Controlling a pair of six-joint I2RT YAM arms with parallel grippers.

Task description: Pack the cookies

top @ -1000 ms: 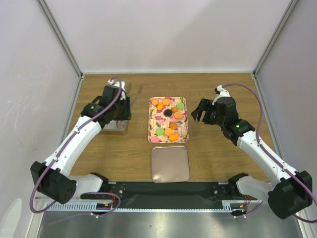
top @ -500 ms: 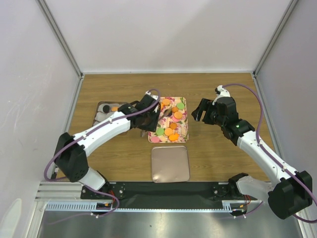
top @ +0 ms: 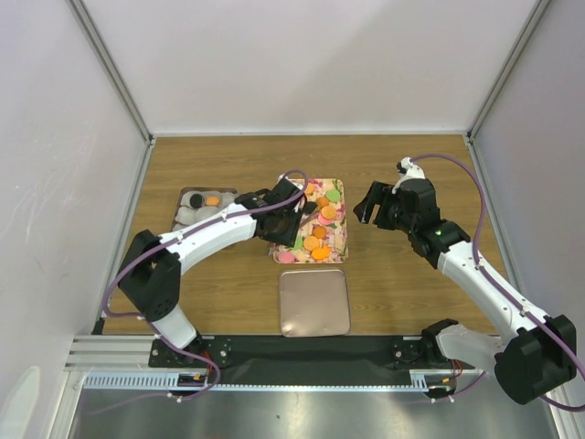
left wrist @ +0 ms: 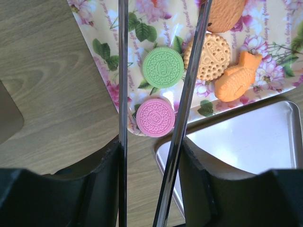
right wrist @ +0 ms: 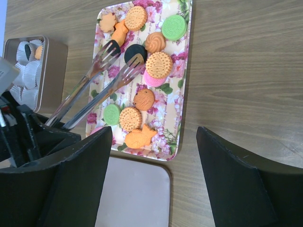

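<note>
The cookies lie on a floral tray: orange, green, pink and black ones. My left gripper is shut on metal tongs and sits over the tray's left edge. In the left wrist view the tong arms run on either side of a pink cookie and a green cookie. The forked tips are spread apart beside a black cookie. My right gripper is open and empty, right of the tray.
A metal tin with white paper cups and one orange cookie stands left of the tray. A plain square lid lies in front of the tray, also in the right wrist view.
My left arm swung right from the tin to the floral tray, bringing the tongs over the cookies. My right arm has not moved.
</note>
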